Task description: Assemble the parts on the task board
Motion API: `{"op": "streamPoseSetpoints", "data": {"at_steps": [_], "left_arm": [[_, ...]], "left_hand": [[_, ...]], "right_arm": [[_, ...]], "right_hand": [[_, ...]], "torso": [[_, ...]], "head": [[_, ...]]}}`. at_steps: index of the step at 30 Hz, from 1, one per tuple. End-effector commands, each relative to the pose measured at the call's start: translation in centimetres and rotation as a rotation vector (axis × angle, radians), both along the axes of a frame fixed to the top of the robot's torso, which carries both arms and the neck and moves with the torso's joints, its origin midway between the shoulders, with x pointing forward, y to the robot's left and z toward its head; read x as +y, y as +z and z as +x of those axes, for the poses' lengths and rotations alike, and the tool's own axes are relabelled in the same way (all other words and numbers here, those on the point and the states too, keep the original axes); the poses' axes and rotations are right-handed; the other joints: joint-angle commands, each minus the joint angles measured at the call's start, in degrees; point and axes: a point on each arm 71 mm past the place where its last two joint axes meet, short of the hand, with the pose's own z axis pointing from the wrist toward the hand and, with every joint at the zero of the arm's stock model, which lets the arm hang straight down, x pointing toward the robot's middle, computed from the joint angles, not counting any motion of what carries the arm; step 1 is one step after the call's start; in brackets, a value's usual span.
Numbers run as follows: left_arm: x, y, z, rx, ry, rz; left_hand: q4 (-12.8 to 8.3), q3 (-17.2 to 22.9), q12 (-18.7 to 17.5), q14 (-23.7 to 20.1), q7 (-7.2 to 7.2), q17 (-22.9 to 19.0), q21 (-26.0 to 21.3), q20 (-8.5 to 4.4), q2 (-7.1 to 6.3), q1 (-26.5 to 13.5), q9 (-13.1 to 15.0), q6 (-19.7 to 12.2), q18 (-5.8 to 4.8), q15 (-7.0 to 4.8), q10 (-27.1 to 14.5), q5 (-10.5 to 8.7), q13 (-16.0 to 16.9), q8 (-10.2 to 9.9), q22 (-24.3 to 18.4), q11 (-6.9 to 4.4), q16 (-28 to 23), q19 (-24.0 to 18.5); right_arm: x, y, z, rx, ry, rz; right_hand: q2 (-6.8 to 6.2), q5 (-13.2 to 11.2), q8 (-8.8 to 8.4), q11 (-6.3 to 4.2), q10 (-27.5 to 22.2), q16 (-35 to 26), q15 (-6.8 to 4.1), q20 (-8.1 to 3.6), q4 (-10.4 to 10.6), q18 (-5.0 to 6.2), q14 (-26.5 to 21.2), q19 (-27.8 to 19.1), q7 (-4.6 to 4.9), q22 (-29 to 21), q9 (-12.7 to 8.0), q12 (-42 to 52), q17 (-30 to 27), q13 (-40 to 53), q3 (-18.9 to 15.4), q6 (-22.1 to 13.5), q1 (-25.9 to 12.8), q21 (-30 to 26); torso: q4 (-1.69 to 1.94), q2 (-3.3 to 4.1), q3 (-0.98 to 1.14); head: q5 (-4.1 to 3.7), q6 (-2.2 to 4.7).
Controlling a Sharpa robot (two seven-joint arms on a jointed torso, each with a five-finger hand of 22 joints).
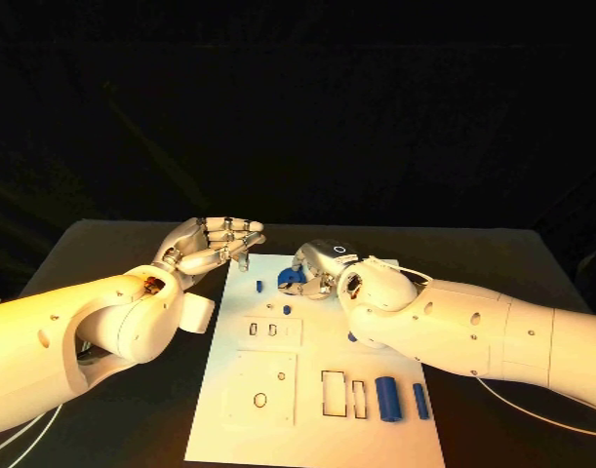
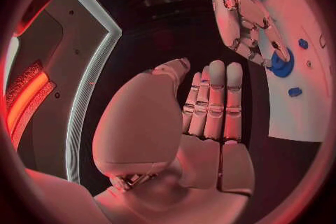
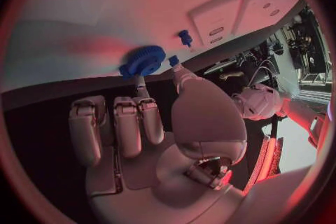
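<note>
The white task board (image 1: 236, 429) lies lengthwise in the middle of the table. At its far end my right hand (image 1: 322, 265) is low over a blue gear (image 1: 291, 280) that lies on the board. The right wrist view shows the gear (image 3: 143, 60) at a fingertip, the other fingers curled back. My left hand (image 1: 215, 244) hovers left of the board's far corner, palm down, fingers side by side, holding nothing. From the left wrist view, the left hand (image 2: 203, 117) faces the right hand (image 2: 245, 17) and the gear (image 2: 282, 63).
Two blue cylinders (image 1: 387, 398) (image 1: 420, 401) lie at the board's near right, beside rectangular slots (image 1: 335, 393). Small blue pegs (image 1: 258, 286) (image 1: 287, 309) stand near the far end. A raised block with two slots (image 1: 267, 331) sits mid-board. Bare black table (image 1: 129, 244) flanks the board.
</note>
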Motion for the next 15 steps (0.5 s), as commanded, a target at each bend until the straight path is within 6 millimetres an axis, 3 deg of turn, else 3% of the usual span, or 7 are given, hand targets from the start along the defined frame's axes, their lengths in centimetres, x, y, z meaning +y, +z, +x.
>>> {"op": "streamPoseSetpoints", "data": {"at_steps": [1,15], "left_arm": [[-0.2,0.1,0.0,-0.005,-0.017,-0.010],[0.3,0.1,0.0,-0.007,-0.002,-0.004]], "left_hand": [[-0.10,0.41,0.38,-0.52,0.03,-0.10,0.29,0.01,0.05,0.51,0.09,-0.36,-0.04,-0.02,-0.39,-0.19,0.07,0.19,0.07,-0.11,0.36,-0.43],[-0.21,0.58,0.40,-0.56,0.04,-0.13,0.37,0.02,0.07,0.60,0.13,-0.39,-0.04,-0.01,-0.42,-0.19,0.09,0.20,0.14,-0.10,0.38,-0.44]], "right_arm": [[-0.5,-0.6,0.0,0.035,-0.004,-0.017],[-3.5,0.3,-0.8,-0.031,-0.033,0.054]], "right_hand": [[0.51,-0.14,-0.07,-0.11,5.37,0.28,-0.01,0.25,-0.12,-0.82,5.98,5.90,0.02,15.10,-0.09,0.30,15.09,14.51,0.34,0.30,0.06,0.25],[0.59,-0.15,0.08,-0.30,5.58,0.28,-0.17,0.10,-0.37,-0.82,5.98,5.90,-0.17,15.10,-0.04,0.57,15.09,14.71,0.97,0.69,0.83,0.25]], "torso": [[0.09,-0.02,0.03],[-0.08,-0.04,0.09]], "head": [[0.00,0.04],[0.21,-0.08]]}}
